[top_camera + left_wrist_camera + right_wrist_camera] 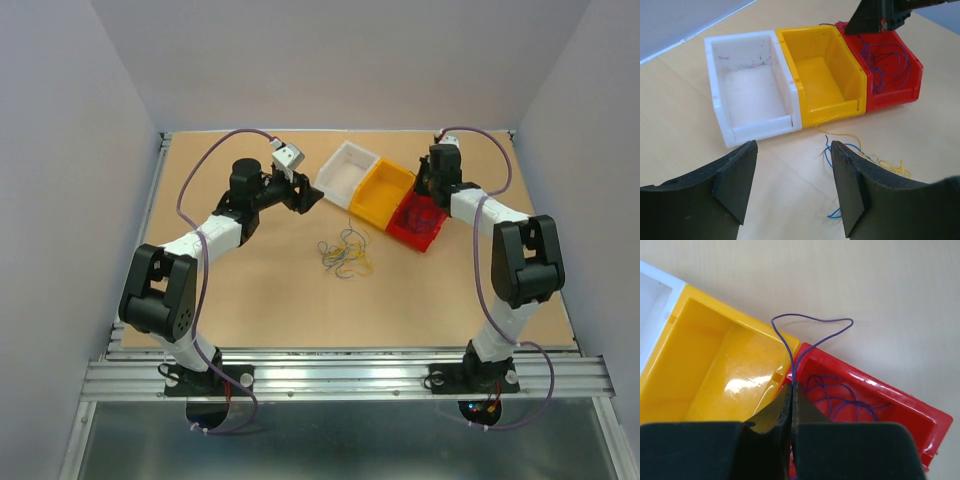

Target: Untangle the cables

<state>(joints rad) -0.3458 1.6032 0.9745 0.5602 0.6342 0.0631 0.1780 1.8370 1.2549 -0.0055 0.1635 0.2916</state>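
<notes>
**Top view.** The left tool (304,194) hangs released over the counter (250,290), just left of the white bin (330,175). The right tool (428,203) sits over the red bin (415,232), and the yellow bin (378,200) stands between white and red. The tangle (345,253) lies on bare counter in front of the bins, between the arms. It is a loose knot with no clear long axis, and the left tool looks the nearer.

**Left wrist view.** The fingers (737,175) stand spread with nothing between them. Yellow and blue strands of the tangle lie just ahead and to the right of this tool, near the yellow bin's front wall. Nothing stands between tool and strands.

**Right wrist view.** The right tool is clenched on a purple wire (812,318). The wire's loop stands out past the tips, above the corner where the yellow and red bins meet. More purple wires (840,392) lie in the red bin below. If released here, the loop could probably catch on the shared wall, so a shift further over red seems advisable.
</notes>
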